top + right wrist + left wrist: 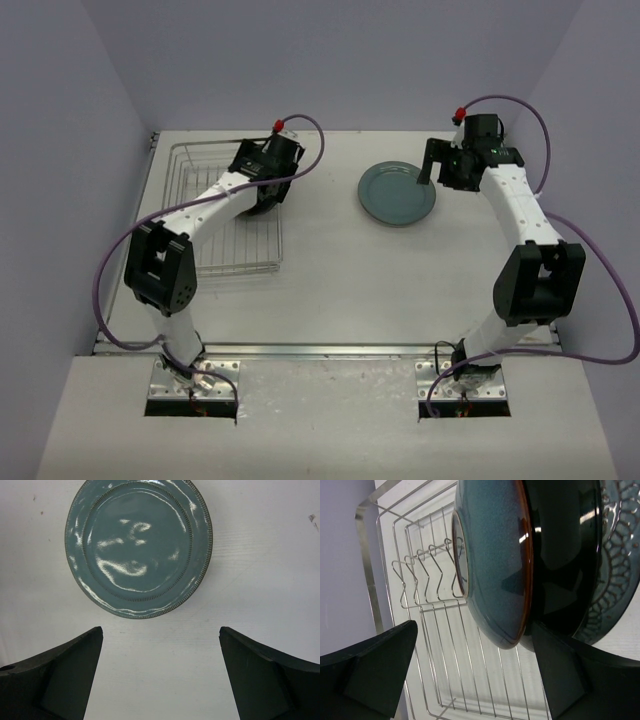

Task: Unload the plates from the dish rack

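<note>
The silver wire dish rack (215, 235) lies at the table's left. Plates stand on edge in it: a grey-blue one with a brown rim (495, 555), a glossy dark one (565, 555) and a dark patterned one (620, 550). My left gripper (475, 670) is open over the rack. The grey-blue plate's lower rim hangs between its fingers, close to the right finger (560, 675). In the top view my left gripper (265, 195) hides these plates. A grey-blue ribbed plate (397, 192) lies flat on the table. My right gripper (161, 670) is open and empty just beside it.
Empty wire prongs (425, 575) stand in the rack's far part, and another plate's edge (459, 555) shows behind the grey-blue one. Lilac walls close in the table on three sides. A metal strip (330, 350) runs along the near edge.
</note>
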`<state>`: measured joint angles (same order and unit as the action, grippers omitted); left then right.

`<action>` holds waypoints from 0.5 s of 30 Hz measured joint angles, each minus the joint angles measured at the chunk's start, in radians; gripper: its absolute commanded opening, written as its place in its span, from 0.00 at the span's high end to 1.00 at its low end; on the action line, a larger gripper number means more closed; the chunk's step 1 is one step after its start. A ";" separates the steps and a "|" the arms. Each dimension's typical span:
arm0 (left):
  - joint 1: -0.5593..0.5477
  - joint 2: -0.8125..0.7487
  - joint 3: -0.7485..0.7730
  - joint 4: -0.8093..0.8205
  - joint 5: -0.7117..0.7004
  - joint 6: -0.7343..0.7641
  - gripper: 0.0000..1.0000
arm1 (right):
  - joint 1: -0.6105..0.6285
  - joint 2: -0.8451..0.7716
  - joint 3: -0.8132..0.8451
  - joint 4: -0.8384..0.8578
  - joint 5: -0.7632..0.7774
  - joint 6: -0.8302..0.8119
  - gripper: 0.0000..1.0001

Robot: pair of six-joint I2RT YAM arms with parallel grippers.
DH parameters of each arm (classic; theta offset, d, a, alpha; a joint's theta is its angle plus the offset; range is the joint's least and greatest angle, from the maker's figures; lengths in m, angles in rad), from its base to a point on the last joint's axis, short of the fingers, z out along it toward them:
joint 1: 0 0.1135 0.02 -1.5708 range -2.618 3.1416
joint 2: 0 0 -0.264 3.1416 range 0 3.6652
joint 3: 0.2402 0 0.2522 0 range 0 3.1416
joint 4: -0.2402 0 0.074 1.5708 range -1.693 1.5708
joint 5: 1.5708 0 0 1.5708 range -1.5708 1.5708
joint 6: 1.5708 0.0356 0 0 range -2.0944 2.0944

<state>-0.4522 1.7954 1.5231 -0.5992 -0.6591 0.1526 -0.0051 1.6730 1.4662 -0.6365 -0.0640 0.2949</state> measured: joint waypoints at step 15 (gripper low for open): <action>-0.019 0.111 0.100 -0.008 -0.147 -0.060 0.37 | 0.000 0.000 -0.010 0.001 -0.028 0.000 0.01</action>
<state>-0.4717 1.9066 1.6235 -0.6070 -0.8064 0.0927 -0.0051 1.6730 1.4560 -0.6359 -0.0916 0.2951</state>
